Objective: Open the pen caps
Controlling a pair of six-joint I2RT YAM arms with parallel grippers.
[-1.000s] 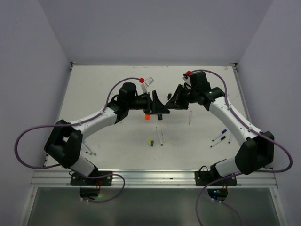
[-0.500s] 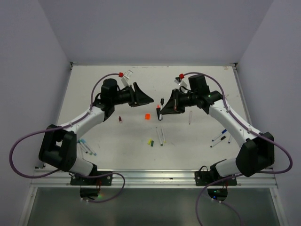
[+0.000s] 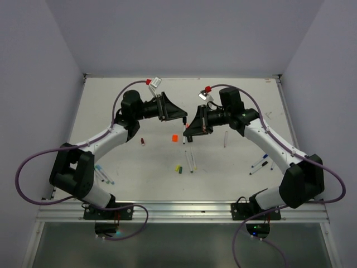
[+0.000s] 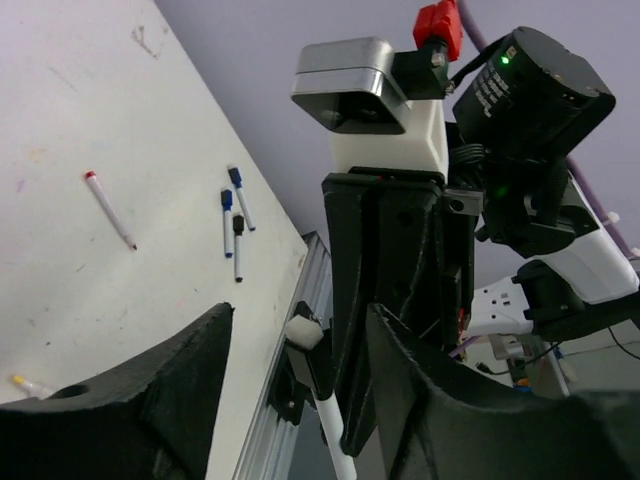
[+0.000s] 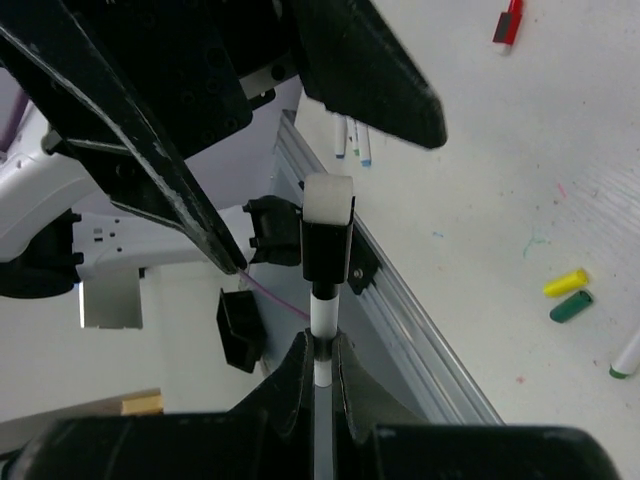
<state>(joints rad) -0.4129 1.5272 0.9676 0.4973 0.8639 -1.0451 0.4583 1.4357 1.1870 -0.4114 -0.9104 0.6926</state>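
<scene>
The right gripper is pinched tight on a slim white pen. The pen's black upper section and white end stick out past the fingers, above the middle of the table. Facing it, the left gripper is spread wide and holds nothing. In the left wrist view the pen's white end shows in the gap between the left fingers, though whether it truly sits between them cannot be told. Below the grippers an orange cap lies on the table, with a red cap to its left. Nearer the bases, a yellow cap and a green cap lie just beside two loose pens. A single pen lies beside the right forearm. A cluster of pens lies toward the right edge, and another cluster lies near the left arm's base.
</scene>
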